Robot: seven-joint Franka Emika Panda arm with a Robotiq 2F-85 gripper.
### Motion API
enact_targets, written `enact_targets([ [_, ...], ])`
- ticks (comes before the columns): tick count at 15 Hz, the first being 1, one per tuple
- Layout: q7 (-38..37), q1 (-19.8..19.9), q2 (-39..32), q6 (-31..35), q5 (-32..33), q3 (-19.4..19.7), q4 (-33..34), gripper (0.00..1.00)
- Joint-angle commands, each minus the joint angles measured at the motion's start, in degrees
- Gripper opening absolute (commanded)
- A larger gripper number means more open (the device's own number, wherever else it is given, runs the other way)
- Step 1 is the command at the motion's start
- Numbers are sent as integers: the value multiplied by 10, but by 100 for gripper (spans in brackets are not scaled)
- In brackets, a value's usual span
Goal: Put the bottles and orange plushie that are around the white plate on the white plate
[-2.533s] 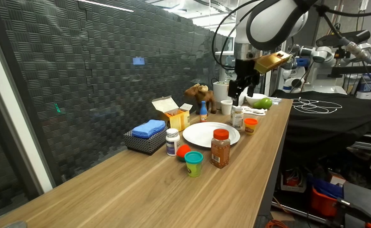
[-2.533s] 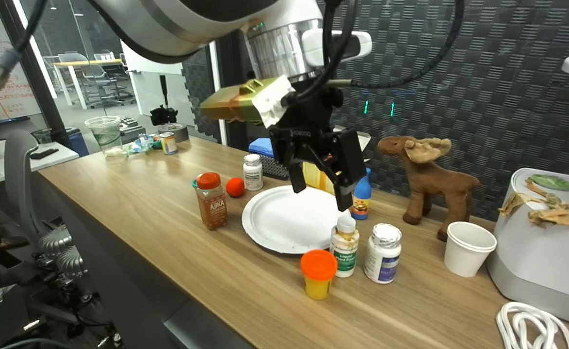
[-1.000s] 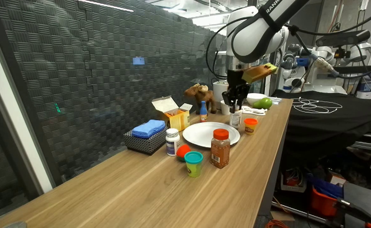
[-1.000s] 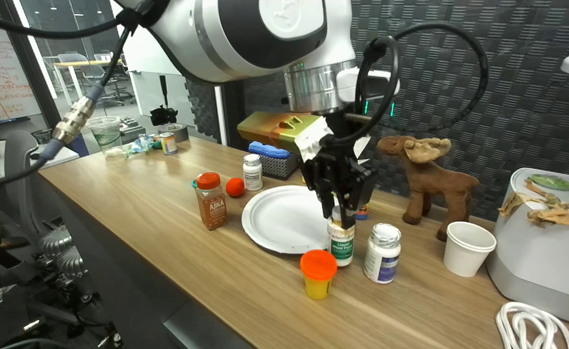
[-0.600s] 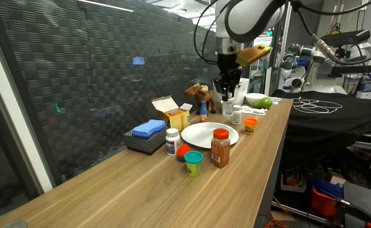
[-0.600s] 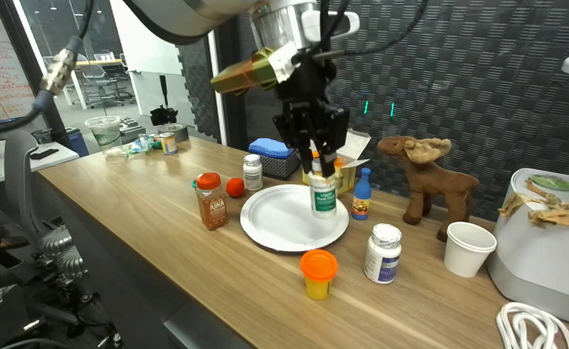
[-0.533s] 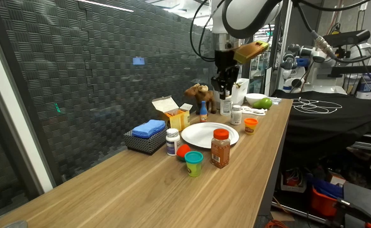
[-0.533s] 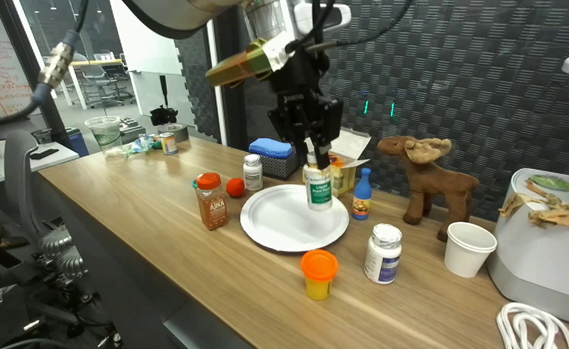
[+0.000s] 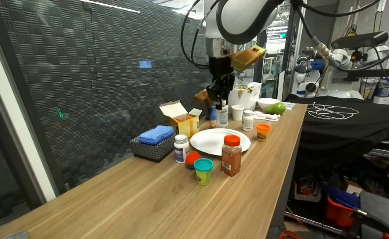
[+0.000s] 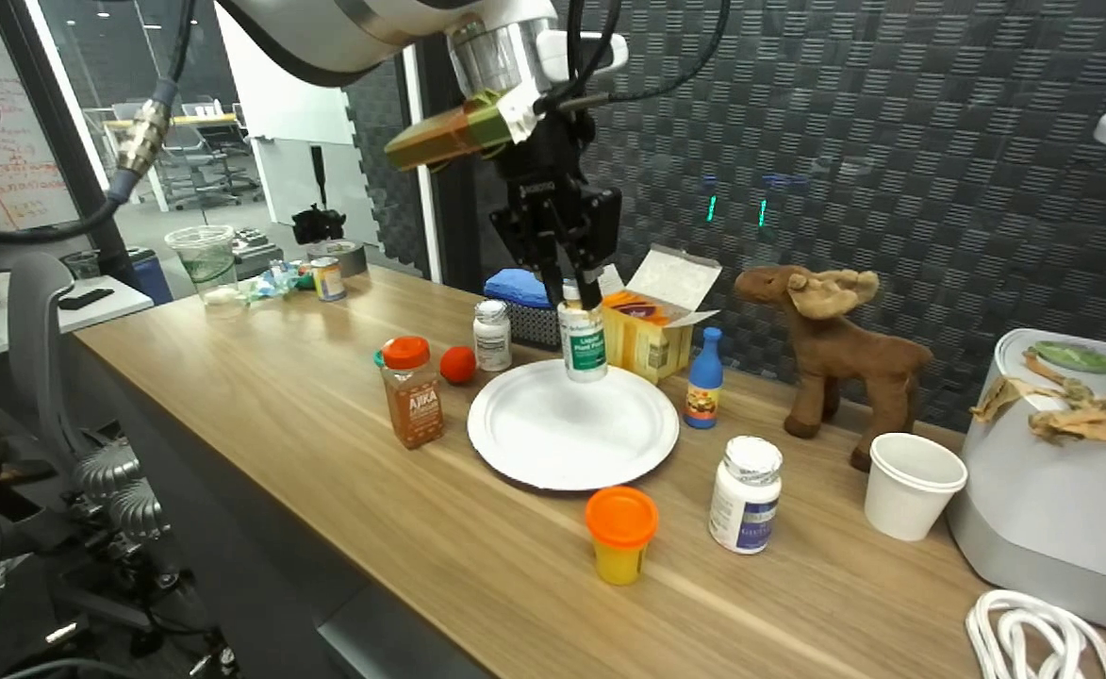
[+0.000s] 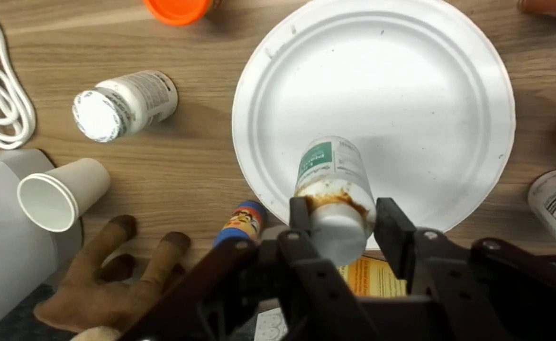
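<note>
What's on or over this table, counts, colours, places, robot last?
plate: 1, white, on table
plant-food bottle: 1, white, held over plate
white bottles: 2, white, flanking plate
jar: 1, amber, red cap, beside plate
blue bottle: 1, blue, beside plate
tubs: 2, yellow and green, around plate
plushie: 1, orange, beside a tub
box: 1, yellow, beside plate
case: 1, black, near box
pad: 1, blue, on case
moose: 1, brown, past blue bottle
container: 1, white, near moose
cup: 1, white, beside container
cord: 1, white, beside container
bowl: 1, white, near cord
green item: 1, green, by bowl
clutter: uncounted, mixed, table ends
arm: 1, white and black, above table
gripper: 1, black, closed on plant-food bottle
</note>
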State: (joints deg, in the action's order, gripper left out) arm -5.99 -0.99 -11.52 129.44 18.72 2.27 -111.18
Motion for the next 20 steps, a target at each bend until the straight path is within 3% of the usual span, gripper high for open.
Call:
enact_targets([
  [1, 38, 8, -46, 36, -29, -5, 37, 15],
  [10, 135, 29, -98, 47, -147, -25, 78, 15],
  [15, 146, 25, -115, 44, -142, -23, 82, 16],
  [16, 144, 23, -119, 43, -136, -21, 83, 65],
  [17, 139, 20, -122, 42, -132, -20, 83, 66],
  [20, 135, 17, -119, 42, -121, -16, 80, 86],
])
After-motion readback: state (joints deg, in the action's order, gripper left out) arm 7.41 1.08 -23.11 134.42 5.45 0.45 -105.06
